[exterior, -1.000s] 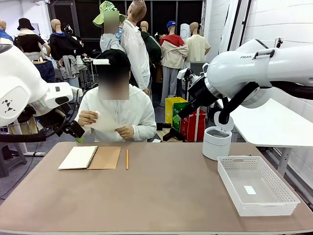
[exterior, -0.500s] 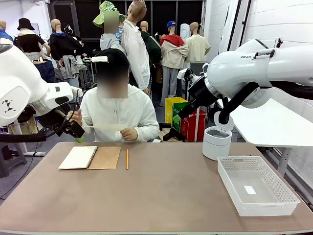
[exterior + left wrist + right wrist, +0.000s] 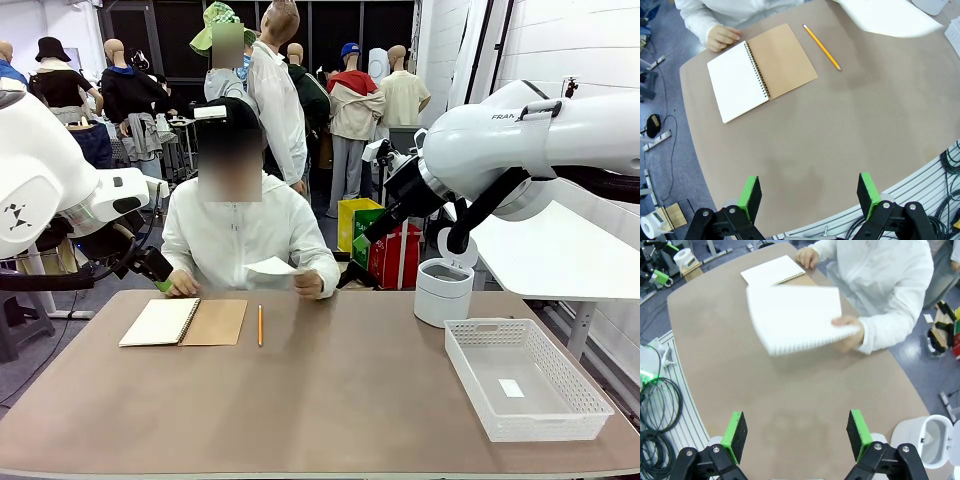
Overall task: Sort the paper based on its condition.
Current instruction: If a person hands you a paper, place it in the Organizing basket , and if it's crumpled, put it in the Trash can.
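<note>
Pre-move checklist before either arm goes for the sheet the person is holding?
1. Right fingers open: ok.
2. Left fingers open: ok.
3. Flat white paper sheet free to take: not ok, the person's hand holds it above the brown table.
4. Sheet condition readable: ok, smooth, uncrumpled.
5. White mesh plastic basket in place: ok, on the table's right side.
6. White round bin lid up: ok.

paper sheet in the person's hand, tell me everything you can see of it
The thin white sheet of paper is a smooth, uncrumpled rectangle with a row of small holes along one edge, like a spiral-notebook page. The person's hand pinches one corner, holding it nearly flat above the brown table, near its far side. Nothing else touches it.
</note>
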